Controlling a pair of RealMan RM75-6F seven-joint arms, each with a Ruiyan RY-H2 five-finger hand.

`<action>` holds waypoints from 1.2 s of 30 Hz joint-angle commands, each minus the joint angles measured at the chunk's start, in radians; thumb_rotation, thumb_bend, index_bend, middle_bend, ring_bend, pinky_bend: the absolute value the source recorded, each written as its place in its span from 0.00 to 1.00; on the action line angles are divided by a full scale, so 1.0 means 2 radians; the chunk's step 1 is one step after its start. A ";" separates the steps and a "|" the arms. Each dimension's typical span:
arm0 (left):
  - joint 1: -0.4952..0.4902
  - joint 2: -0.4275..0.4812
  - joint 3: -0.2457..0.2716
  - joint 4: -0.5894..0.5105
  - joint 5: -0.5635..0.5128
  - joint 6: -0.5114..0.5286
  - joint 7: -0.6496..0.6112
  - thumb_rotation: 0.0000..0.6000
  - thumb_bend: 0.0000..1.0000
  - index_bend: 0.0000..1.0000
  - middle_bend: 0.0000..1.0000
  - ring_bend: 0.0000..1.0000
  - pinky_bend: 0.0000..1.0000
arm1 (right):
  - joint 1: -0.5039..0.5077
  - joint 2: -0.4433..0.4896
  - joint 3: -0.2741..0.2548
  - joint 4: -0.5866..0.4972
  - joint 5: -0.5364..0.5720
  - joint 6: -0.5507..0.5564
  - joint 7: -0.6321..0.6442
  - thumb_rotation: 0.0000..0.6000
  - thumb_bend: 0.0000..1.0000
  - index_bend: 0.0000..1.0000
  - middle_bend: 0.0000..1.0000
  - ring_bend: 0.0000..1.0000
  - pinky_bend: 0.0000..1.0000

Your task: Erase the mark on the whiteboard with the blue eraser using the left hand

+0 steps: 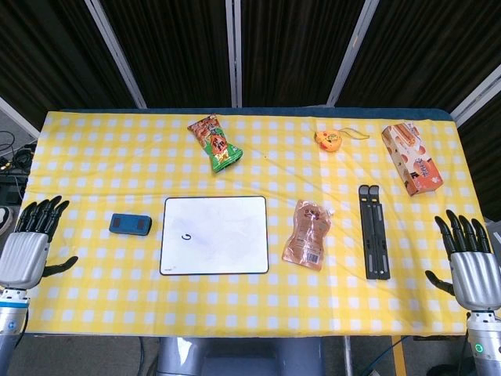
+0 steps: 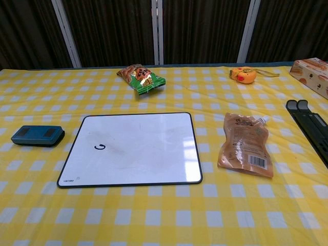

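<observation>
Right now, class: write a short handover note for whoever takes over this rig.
Left hand: open, holds nothing, at the table's left edge.
Right hand: open, holds nothing, at the right edge.
Eraser: on the cloth, left of the whiteboard, apart from it.
Mark: small, on the board's left part, unerased.
Done: nothing.
Left: grip the eraser with the left hand, wipe the mark off.

Far wall: dark, near-black panels (image 2: 113,31) split by pale metal uprights (image 2: 158,31), some slanted in the head view.
Desk: covered by a yellow-and-white checked cloth (image 1: 117,141) running edge to edge.
Floor: grey, with cables (image 1: 12,153) at the far left.
Light: even, with a soft glare overhead.
</observation>
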 commanded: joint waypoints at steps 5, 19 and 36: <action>-0.004 -0.003 0.003 -0.002 -0.002 -0.013 0.009 1.00 0.00 0.00 0.00 0.00 0.00 | -0.004 0.008 -0.001 -0.003 0.003 -0.006 0.015 1.00 0.00 0.00 0.00 0.00 0.00; -0.137 -0.113 -0.020 0.184 -0.024 -0.207 -0.026 1.00 0.10 0.05 0.00 0.05 0.15 | 0.003 0.018 0.007 -0.013 0.013 -0.030 0.037 1.00 0.00 0.00 0.00 0.00 0.00; -0.196 -0.160 0.006 0.295 0.003 -0.271 -0.074 1.00 0.23 0.23 0.13 0.21 0.29 | 0.014 0.011 0.011 -0.009 0.031 -0.059 0.024 1.00 0.00 0.00 0.00 0.00 0.00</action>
